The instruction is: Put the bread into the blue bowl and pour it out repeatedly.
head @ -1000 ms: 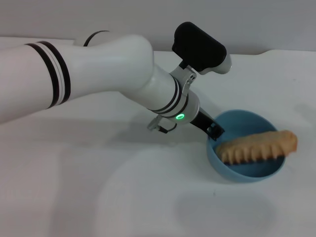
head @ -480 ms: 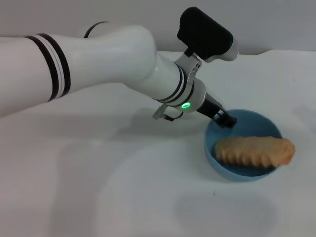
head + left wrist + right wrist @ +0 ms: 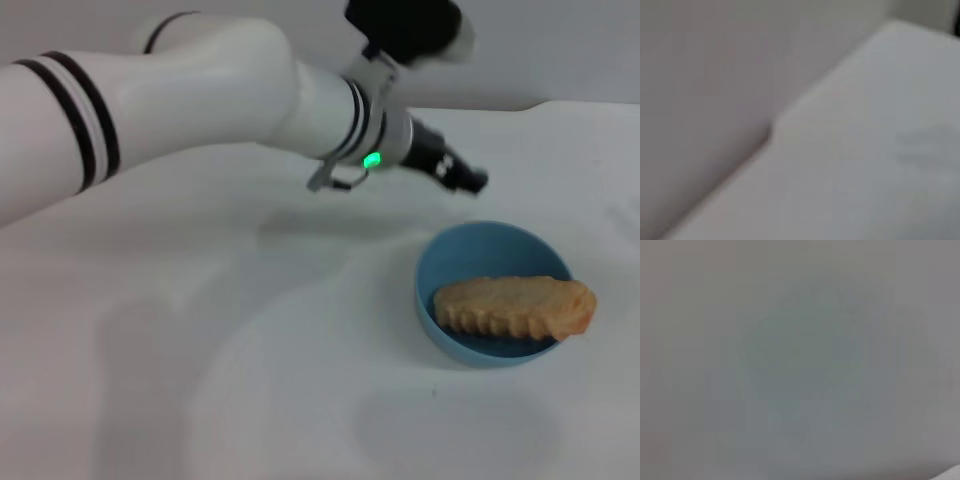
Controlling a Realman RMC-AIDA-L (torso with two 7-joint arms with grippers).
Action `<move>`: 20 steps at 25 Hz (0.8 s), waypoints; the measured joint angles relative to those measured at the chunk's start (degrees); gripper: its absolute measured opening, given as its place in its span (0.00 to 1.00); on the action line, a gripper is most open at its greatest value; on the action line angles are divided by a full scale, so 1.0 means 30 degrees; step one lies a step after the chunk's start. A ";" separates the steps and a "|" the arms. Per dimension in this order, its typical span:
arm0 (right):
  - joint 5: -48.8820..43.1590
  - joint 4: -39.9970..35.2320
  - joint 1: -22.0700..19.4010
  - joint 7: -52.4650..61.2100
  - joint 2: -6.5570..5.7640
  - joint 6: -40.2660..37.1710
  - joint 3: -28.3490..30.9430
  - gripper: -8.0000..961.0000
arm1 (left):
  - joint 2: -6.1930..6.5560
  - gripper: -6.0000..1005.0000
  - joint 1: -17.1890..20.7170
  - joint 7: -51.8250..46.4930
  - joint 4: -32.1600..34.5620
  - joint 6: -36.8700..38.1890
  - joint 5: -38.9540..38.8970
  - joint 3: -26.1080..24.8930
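Observation:
The blue bowl [image 3: 487, 250] stands upright on the white table, right of centre in the head view. The golden-brown bread [image 3: 514, 306] lies across the near part of the bowl, ridged side toward me, with one end sticking out over the right rim. My left gripper [image 3: 468, 180] hovers above and behind the bowl's back-left rim, apart from both bowl and bread, holding nothing. The left wrist view shows only the table top and the wall behind it. My right arm is out of view, and its wrist view is a blank grey surface.
The white table [image 3: 250, 380] spreads wide to the left of and in front of the bowl. A grey wall [image 3: 560, 40] runs along the back edge. My left arm [image 3: 200, 90] reaches across the upper left of the head view.
My left gripper has come away from the bowl's back-left rim, rising and moving back. The bread has settled flatter in the bowl, and the bowl now sits level.

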 joint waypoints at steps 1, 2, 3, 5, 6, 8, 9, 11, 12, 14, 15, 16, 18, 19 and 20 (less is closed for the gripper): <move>0.0000 0.0000 0.0000 0.0000 0.0000 0.0000 0.0000 0.58 | 0.0012 0.72 0.0227 0.0019 0.0164 -0.0536 0.0232 -0.0322; 0.0146 0.0390 -0.0021 -0.1117 0.0027 0.0939 0.0000 0.58 | 0.0014 0.72 0.0583 0.0101 0.0348 -0.1407 0.0481 -0.0696; 0.0253 0.0683 -0.0021 -0.1693 0.0029 0.1478 0.0000 0.58 | 0.0026 0.72 0.0928 0.0189 0.0512 -0.2167 0.0633 -0.1024; 0.0416 0.1009 -0.0019 -0.2367 0.0032 0.2050 -0.0007 0.58 | 0.0039 0.72 0.1863 0.0580 0.0915 -0.4215 0.0743 -0.1875; 0.0645 0.1370 -0.0014 -0.3126 0.0036 0.2551 -0.0028 0.58 | 0.0038 0.73 0.2080 0.0642 0.0976 -0.4633 0.0744 -0.2025; 0.1526 0.2309 0.0003 -0.5356 0.0053 0.3533 -0.0040 0.58 | 0.0038 0.75 0.2529 0.0741 0.1008 -0.5832 0.0749 -0.2253; 0.2376 0.2933 0.0008 -0.6918 0.0053 0.4023 -0.0012 0.58 | 0.0039 0.76 0.2750 0.0742 0.0925 -0.6402 0.0747 -0.2279; 0.4966 0.4340 -0.0054 -1.0670 -0.0006 0.4825 0.0026 0.58 | -0.0003 0.78 0.3373 0.0634 0.0503 -0.7986 0.0678 -0.2234; 0.5634 0.4620 -0.0095 -1.1599 -0.0029 0.4974 0.0036 0.58 | -0.0003 0.79 0.3373 0.0634 0.0503 -0.7986 0.0678 -0.2234; 0.6095 0.4825 -0.0128 -1.2394 -0.0037 0.5163 0.0045 0.58 | -0.0043 0.81 0.3703 0.0553 0.0188 -0.9085 0.0646 -0.2131; 0.6346 0.4929 -0.0141 -1.2946 -0.0042 0.5397 0.0047 0.58 | -0.0077 0.82 0.3947 0.0454 0.0026 -0.9690 0.0635 -0.2042; 0.6463 0.5025 -0.0136 -1.3379 -0.0044 0.5797 0.0044 0.58 | -0.0098 0.82 0.4170 0.0312 -0.0088 -1.0186 0.0626 -0.1959; 0.6831 0.5537 -0.0057 -1.4419 -0.0048 0.6685 0.0175 0.58 | -0.0099 0.84 0.4752 -0.0592 -0.0231 -1.1691 0.0610 -0.1189; 0.6831 0.5537 -0.0057 -1.4419 -0.0048 0.6685 0.0175 0.58 | -0.0093 0.84 0.5063 -0.1121 -0.0324 -1.2600 0.0607 -0.0610; 0.7542 0.6016 -0.0056 -1.5231 -0.0038 0.6775 0.0414 0.58 | -0.0091 0.85 0.5312 -0.1458 -0.0468 -1.3547 0.0605 -0.0056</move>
